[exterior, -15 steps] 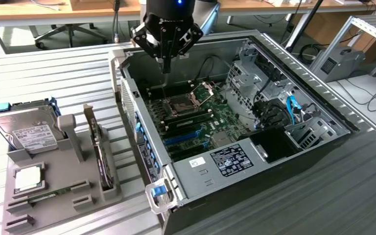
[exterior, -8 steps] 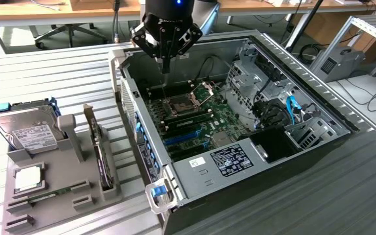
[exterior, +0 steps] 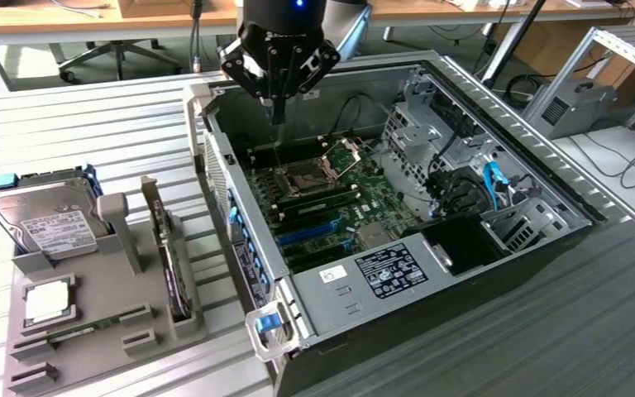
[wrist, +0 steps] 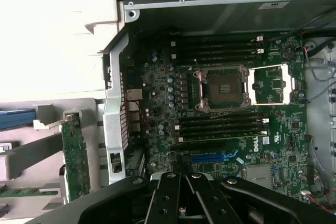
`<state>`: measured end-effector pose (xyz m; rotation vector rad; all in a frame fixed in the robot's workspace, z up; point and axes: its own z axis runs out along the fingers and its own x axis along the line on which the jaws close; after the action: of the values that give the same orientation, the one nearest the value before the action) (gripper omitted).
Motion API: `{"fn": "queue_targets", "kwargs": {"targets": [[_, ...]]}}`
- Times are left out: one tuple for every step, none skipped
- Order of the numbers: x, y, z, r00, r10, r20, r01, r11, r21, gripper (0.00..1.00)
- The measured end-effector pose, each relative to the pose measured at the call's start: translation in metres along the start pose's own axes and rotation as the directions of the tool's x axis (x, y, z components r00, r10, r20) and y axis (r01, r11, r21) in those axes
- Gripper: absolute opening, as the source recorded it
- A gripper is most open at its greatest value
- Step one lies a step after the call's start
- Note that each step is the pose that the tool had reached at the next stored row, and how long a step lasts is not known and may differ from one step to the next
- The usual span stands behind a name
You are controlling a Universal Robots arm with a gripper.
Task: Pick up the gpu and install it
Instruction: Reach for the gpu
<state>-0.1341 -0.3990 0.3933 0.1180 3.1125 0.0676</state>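
claw (exterior: 279, 112): clenched, empty, top-center of the exterior view over the open case (exterior: 538, 161) | gpu (exterior: 169, 265): on edge in gray rack (exterior: 97, 318), lower left, well apart | long axis roughly up-down the frame

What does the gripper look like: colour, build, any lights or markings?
The gripper is matte black, built of jointed linkage bars that taper to a narrow tip. Round pivot pins dot the bars in the wrist view. A small blue light glows on the body above, beside a grey arm section. I can make out no markings or cables on it.
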Motion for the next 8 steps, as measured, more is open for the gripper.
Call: {"fn": "queue_targets", "kwargs": {"targets": [[0.0003,0.0000,0.0000,1.0000,0.000,0.0000,0.000,1.0000,0.0000,0.11],[0.0005,0.0000,0.0000,1.0000,0.000,0.0000,0.000,1.0000,0.0000,0.11],[0.0007,0.0000,0.0000,1.0000,0.000,0.0000,0.000,1.0000,0.0000,0.11],[0.0008,-0.0001,0.0000,1.0000,0.000,0.0000,0.000,1.0000,0.0000,0.11],[0.0009,-0.0001,0.0000,1.0000,0.000,0.0000,0.000,1.0000,0.0000,0.11],[0.0010,-0.0001,0.0000,1.0000,0.000,0.0000,0.000,1.0000,0.0000,0.11],[0.0011,-0.0001,0.0000,1.0000,0.000,0.0000,0.000,1.0000,0.0000,0.11],[0.0012,-0.0001,0.0000,1.0000,0.000,0.0000,0.000,1.0000,0.0000,0.11]]}}
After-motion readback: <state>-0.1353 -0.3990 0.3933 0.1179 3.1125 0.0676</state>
